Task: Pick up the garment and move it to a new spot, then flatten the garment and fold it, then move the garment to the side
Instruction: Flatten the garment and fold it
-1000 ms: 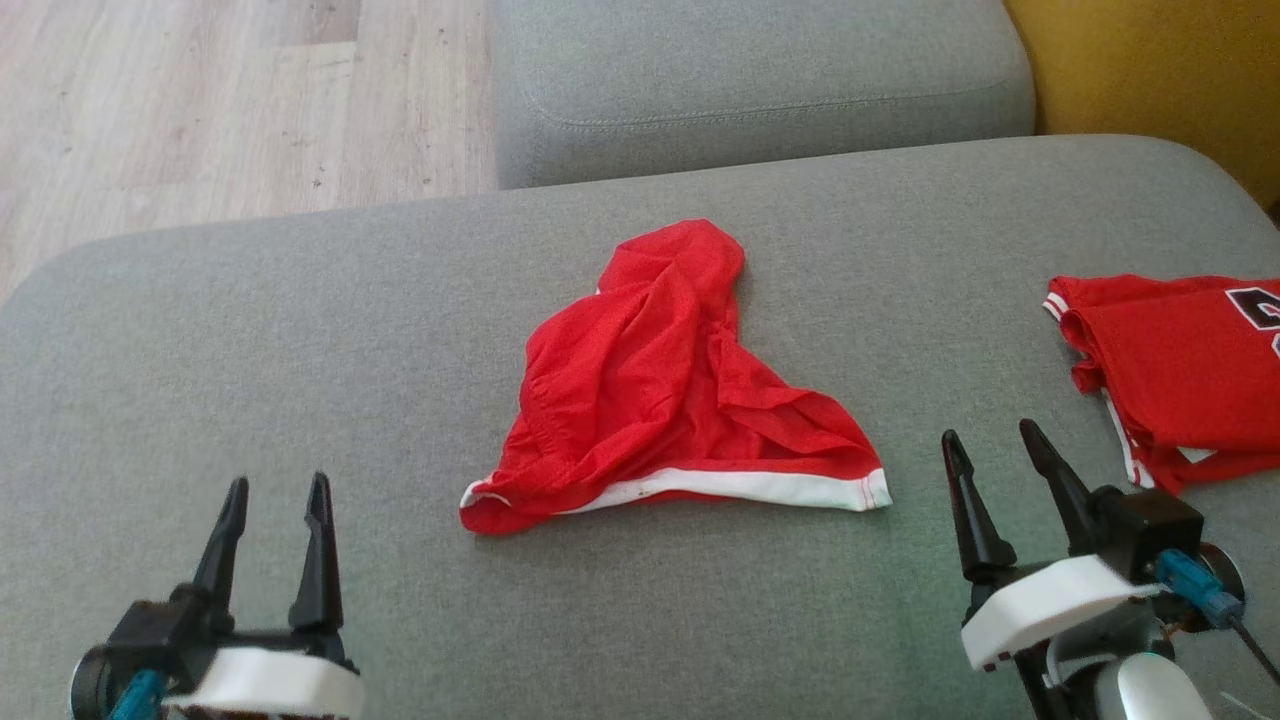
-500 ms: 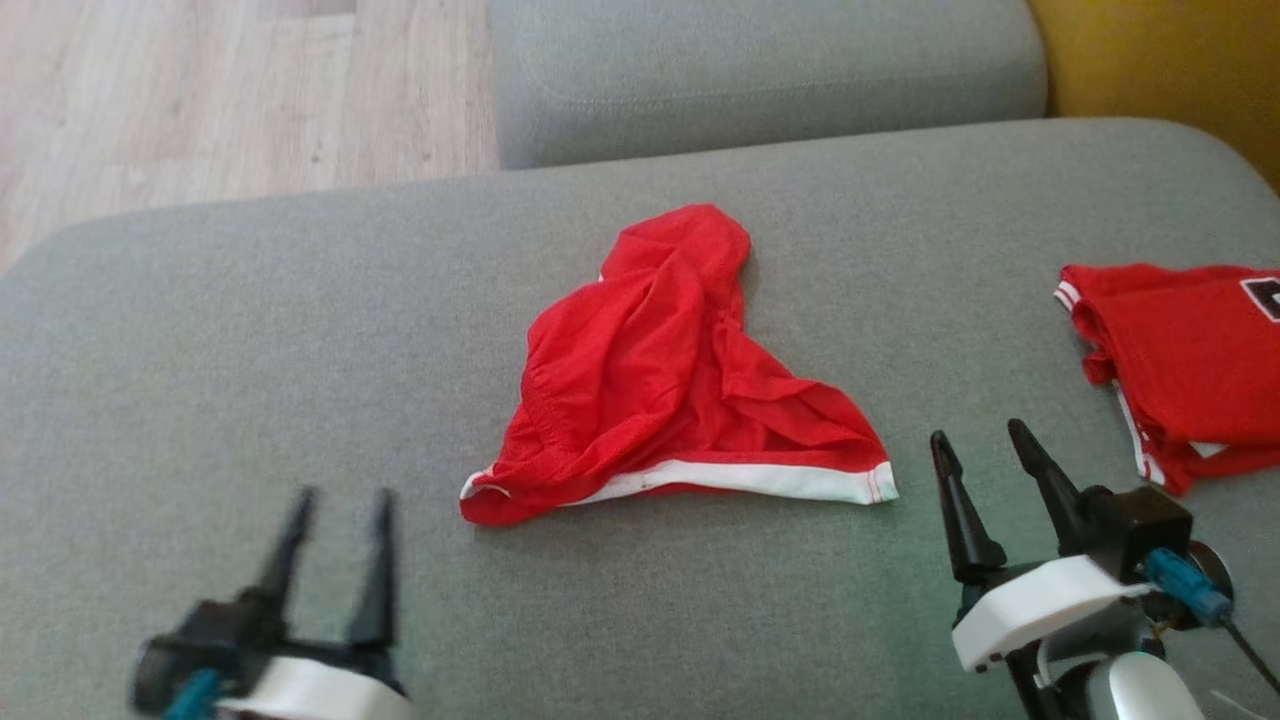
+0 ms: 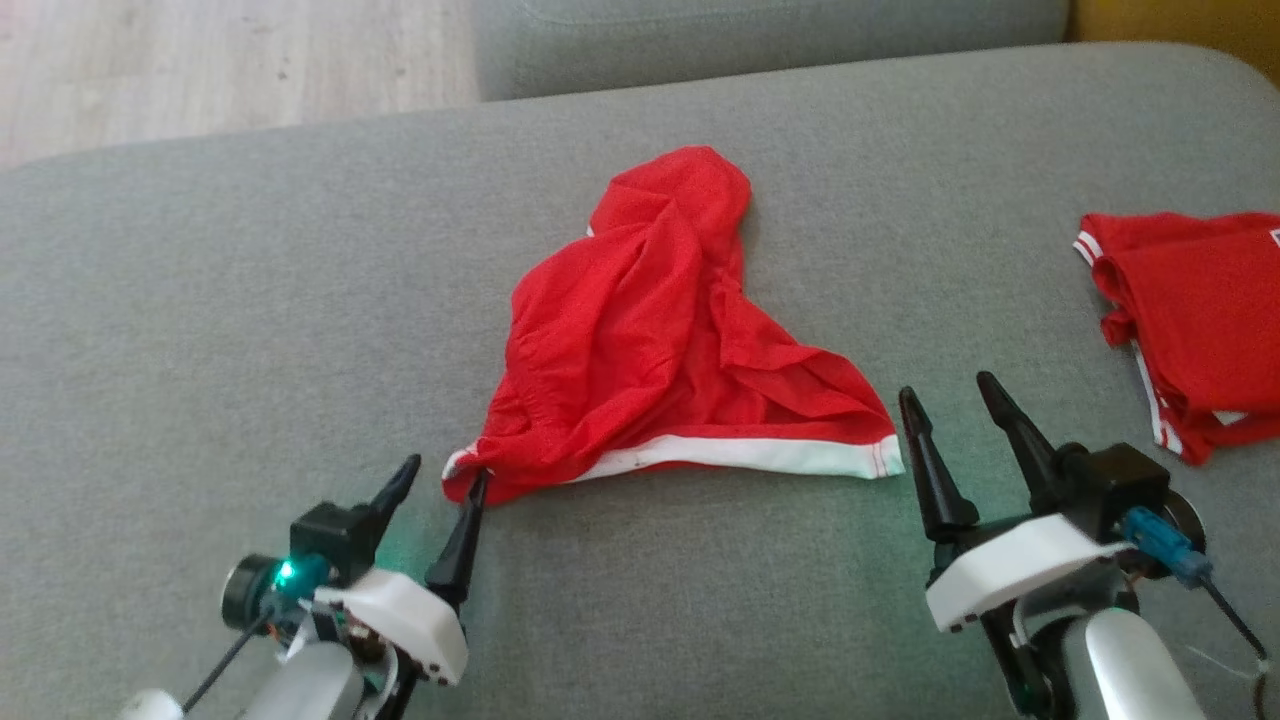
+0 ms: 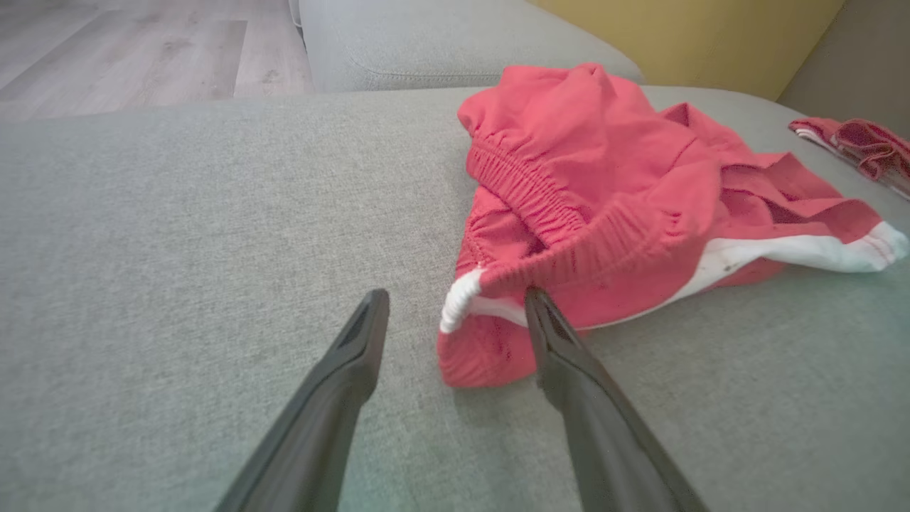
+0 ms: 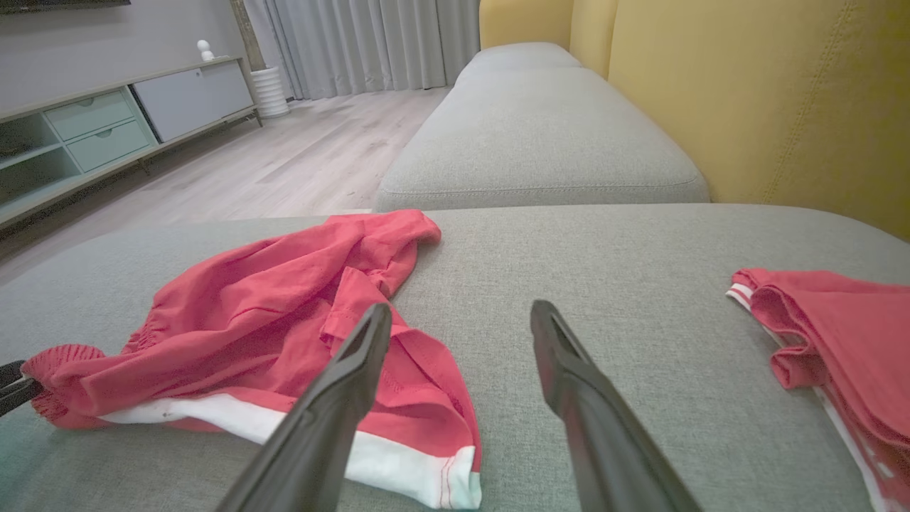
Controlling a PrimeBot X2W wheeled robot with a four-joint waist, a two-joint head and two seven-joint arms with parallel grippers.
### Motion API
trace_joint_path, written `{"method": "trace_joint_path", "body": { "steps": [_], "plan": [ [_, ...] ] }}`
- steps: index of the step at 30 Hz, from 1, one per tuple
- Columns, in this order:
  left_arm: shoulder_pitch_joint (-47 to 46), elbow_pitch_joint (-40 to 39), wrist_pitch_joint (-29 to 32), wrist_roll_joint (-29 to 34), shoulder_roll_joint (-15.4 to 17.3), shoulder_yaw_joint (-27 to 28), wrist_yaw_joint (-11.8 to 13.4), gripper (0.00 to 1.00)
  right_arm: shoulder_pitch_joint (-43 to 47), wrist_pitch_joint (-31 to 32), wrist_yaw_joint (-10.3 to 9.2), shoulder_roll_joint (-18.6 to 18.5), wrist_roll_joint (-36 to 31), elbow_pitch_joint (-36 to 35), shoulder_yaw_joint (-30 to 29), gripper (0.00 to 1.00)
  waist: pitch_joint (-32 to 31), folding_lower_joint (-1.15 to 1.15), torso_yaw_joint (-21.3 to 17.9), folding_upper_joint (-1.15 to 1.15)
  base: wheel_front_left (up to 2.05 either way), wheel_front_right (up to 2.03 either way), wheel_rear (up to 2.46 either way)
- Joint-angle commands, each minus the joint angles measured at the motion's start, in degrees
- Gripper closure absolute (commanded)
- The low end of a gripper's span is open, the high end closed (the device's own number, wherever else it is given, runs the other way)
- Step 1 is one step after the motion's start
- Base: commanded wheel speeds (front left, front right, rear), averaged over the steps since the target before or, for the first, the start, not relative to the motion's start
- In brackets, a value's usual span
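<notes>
From the head view, you had the red garment (image 3: 660,330) lying crumpled near the middle of the grey sofa cushion (image 3: 200,300), its white hem toward the robot. Your left gripper (image 3: 445,475) stood with its fingers apart at the garment's near left corner, one fingertip touching the cloth. Your right gripper (image 3: 945,390) was spread too, just beside the hem's right end, holding nothing. A second red garment (image 3: 1200,320) lay well apart at the right.

In the left wrist view, your left gripper (image 4: 455,295) straddled the white-edged corner of the garment (image 4: 604,163), not closed on it.

In the right wrist view, your right gripper (image 5: 461,307) was parted, one finger over the garment (image 5: 249,299), the other over bare cushion, with the second red garment (image 5: 839,327) off to the right.
</notes>
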Motion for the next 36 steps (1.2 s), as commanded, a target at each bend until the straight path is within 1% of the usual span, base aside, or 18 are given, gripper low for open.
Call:
{"method": "trace_joint_path", "body": {
  "steps": [1, 3, 4, 5, 6, 11, 18, 22, 29, 30, 31, 32, 34, 36],
  "plan": [
    [-2.7, -0.6, -0.3, 0.3, 0.7, 2.0, 0.0, 0.00, -2.2, -0.7, 0.40, -0.2, 0.5, -1.5, 1.5, 0.00, 0.5, -0.01, -0.5, 0.00, 0.00, 0.00, 0.00],
    [-4.0, 1.6, -0.6, 0.1, 0.3, 2.0, -0.4, 0.00, -2.8, -0.8, 0.40, -0.2, 0.6, -1.1, 2.0, 0.00, 1.0, -0.01, -0.9, 0.00, 0.00, 0.00, 0.00],
    [-4.5, 2.4, -0.6, -0.2, 0.1, 1.7, -1.1, 0.41, -3.0, -0.9, 0.40, -0.2, 0.6, -0.9, 2.2, 0.00, 1.2, -0.01, -1.1, 0.00, 0.00, 0.00, 0.00],
    [-5.0, 2.9, -1.0, -0.2, 0.0, 1.4, -1.6, 0.72, -3.2, -0.9, 0.40, -0.2, 0.6, -0.6, 2.4, 0.00, 1.3, -0.01, -1.2, 0.00, 0.00, 0.00, 0.00],
    [-5.3, 3.7, -1.2, -0.4, -0.1, 1.3, -1.9, 1.00, -3.4, -0.9, 0.40, -0.2, 0.7, -0.3, 2.6, 0.00, 1.4, -0.01, -1.3, 0.00, 0.00, 0.00, 0.00],
    [-6.7, 6.1, -3.7, -0.8, -0.7, 1.4, -2.7, 1.00, -3.7, -0.1, 0.40, -0.1, 1.3, 1.8, 2.9, 0.00, 1.8, -0.01, -1.3, 0.00, 0.00, 0.00, 0.00],
    [-4.9, 6.6, -5.7, -1.3, -1.9, 1.0, -3.0, 1.00, -4.8, 4.0, 0.40, -0.1, 4.8, 7.1, 1.8, 0.00, 1.8, -0.01, -0.7, 0.00, 0.00, 0.00, 0.00],
    [-4.5, 6.1, -5.9, -1.5, -2.8, 0.0, -3.3, 1.00, -6.8, 8.1, 0.40, -0.1, 3.4, 11.5, 2.0, 0.00, 1.9, -0.01, 0.5, 0.00, 0.00, 0.00, 0.00],
    [-5.3, 6.1, -5.9, -1.9, -3.7, -1.3, -3.9, 1.00, -9.2, 12.2, 0.40, -0.1, 1.9, 16.1, 3.0, 0.00, 2.3, -0.01, 2.1, 0.00, 0.00, 0.00, 0.00],
    [-5.3, 6.1, -5.9, -2.1, -3.8, -1.5, -4.0, 1.00, -9.4, 12.9, 0.40, -0.1, 1.9, 16.6, 3.1, 0.07, 2.3, -0.01, 2.2, 0.00, 0.00, 0.00, 0.00],
    [-5.4, 6.1, -5.8, -2.3, -3.9, -1.5, -4.0, 1.00, -9.4, 13.5, 0.40, -0.1, 2.2, 16.9, 3.3, 0.49, 2.3, -0.01, 2.3, 0.00, 0.00, 0.00, 0.00],
    [-5.4, 6.0, -5.8, -2.6, -4.1, -1.5, -4.1, 1.00, -9.4, 14.0, 0.40, -0.1, 2.7, 17.1, 3.5, 1.00, 2.2, -0.01, 2.4, 0.00, 0.00, 0.00, 0.00],
    [-5.0, 5.5, -5.5, -3.7, -4.3, -1.3, -4.2, 1.00, -9.0, 14.7, 0.40, -0.1, 3.6, 16.8, 3.5, 1.00, 2.0, -0.01, 2.4, 0.00, 0.00, 0.00, 0.00],
    [-4.3, 4.1, -5.2, -6.4, -4.7, -0.5, -4.5, 1.00, -8.5, 14.3, 0.40, -0.1, 6.0, 15.1, 2.8, 1.00, 1.5, -0.01, 2.2, 0.00, 0.00, 0.00, 0.00]
  ]
}}
